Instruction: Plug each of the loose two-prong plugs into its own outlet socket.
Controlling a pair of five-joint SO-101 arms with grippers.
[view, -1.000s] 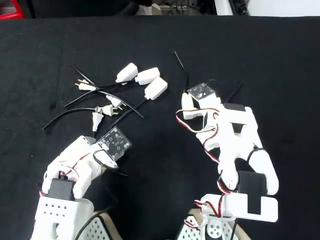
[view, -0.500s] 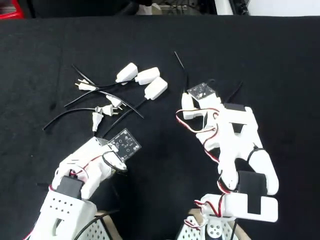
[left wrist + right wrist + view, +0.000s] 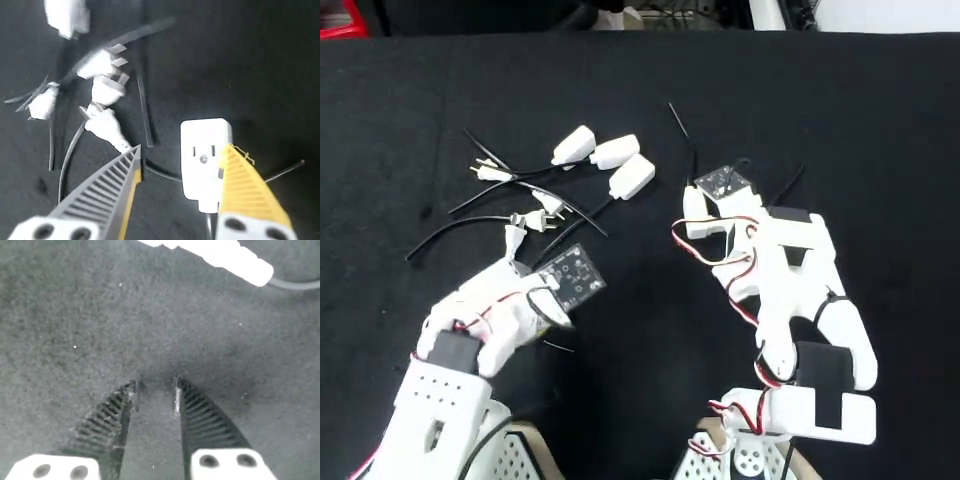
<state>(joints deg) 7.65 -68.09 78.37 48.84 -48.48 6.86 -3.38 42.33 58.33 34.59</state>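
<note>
Three white outlet sockets (image 3: 615, 152) lie close together left of the table's middle. Several loose two-prong plugs (image 3: 533, 218) on short black cables lie to their left. My left gripper (image 3: 572, 275) hovers just on the near side of the plugs. In the left wrist view it (image 3: 181, 149) is open and holds nothing. Beyond its tips lie the plugs (image 3: 106, 90) and one socket (image 3: 204, 150), face up, partly behind the yellow finger (image 3: 242, 180). My right gripper (image 3: 720, 185) is right of the sockets, low over the cloth. Its jaws (image 3: 155, 389) are slightly open around nothing.
A black cloth (image 3: 840, 120) covers the whole table. Loose black cable ends (image 3: 678, 120) lie near the right gripper. In the right wrist view a white piece on a cable (image 3: 225, 255) lies beyond the fingers. Bare cloth stretches across the far and right side.
My left gripper has moved right and a little farther out, closer to the plugs. The right arm, sockets and plugs have stayed put.
</note>
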